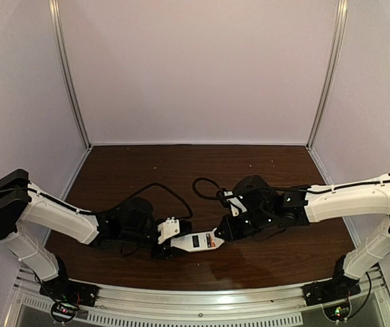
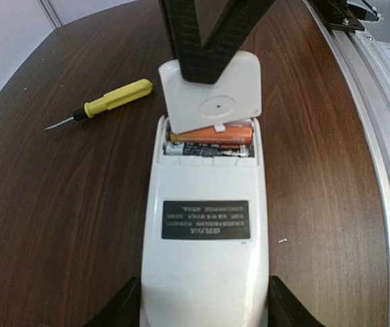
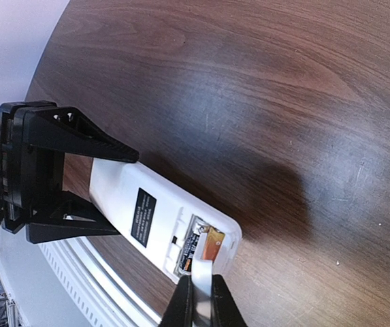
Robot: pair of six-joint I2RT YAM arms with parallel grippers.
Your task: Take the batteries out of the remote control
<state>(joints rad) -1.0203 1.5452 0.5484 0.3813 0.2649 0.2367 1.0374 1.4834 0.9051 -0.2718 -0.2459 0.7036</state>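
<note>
left gripper (image 2: 203,289) clamps remote control (image 2: 205,204) by its sides to steady it; right gripper (image 3: 200,286) pinches cover (image 2: 212,95), seemingly tilted clear, so batteries (image 2: 212,136) lie exposed for removal

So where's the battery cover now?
Left wrist view: the cover is pinched by the right gripper at the open battery end of the remote, right of the screwdriver.

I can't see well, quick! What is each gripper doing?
Left gripper: holding the remote control.
Right gripper: closed on the white cover.
</note>
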